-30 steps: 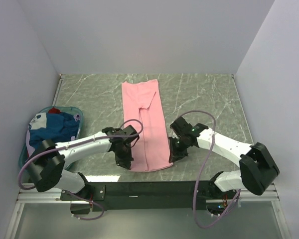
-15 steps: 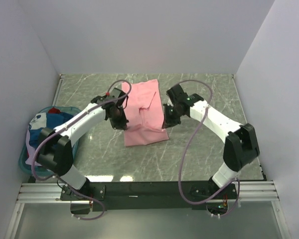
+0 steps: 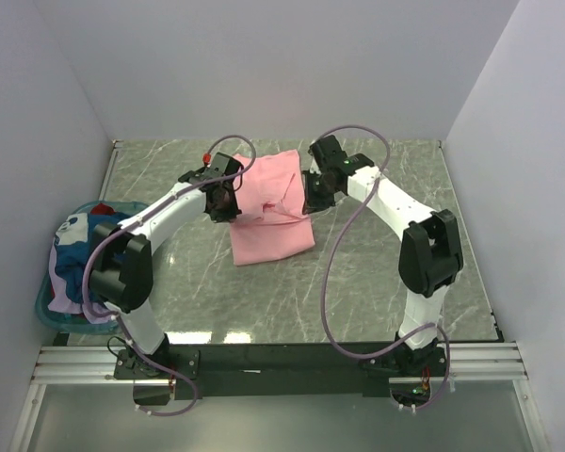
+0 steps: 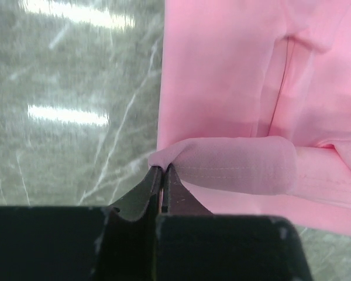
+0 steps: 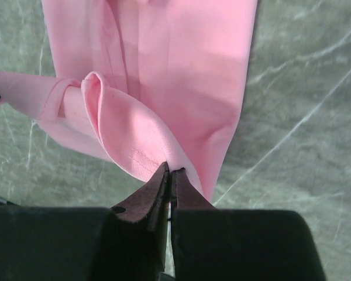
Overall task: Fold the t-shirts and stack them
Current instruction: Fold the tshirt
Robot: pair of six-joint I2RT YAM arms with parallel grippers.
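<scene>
The light pink t-shirt (image 3: 271, 209) lies in a narrow strip on the marble table, its near end lifted and carried back over its far half. My left gripper (image 3: 234, 201) is shut on the hem's left corner (image 4: 164, 158). My right gripper (image 3: 308, 196) is shut on the hem's right corner (image 5: 175, 164). Both hold the hem a little above the cloth below. The other t-shirts (image 3: 80, 247), blue, white and red, lie bunched in the teal basket at the left.
The teal plastic basket (image 3: 44, 299) stands at the table's left edge. Grey walls close the table at the back and both sides. Both arms stretch far forward over the table's middle.
Both grippers have carried the shirt's near hem from the front of the table towards the back, folding the strip over itself. The folded edge now lies near mid-table.
</scene>
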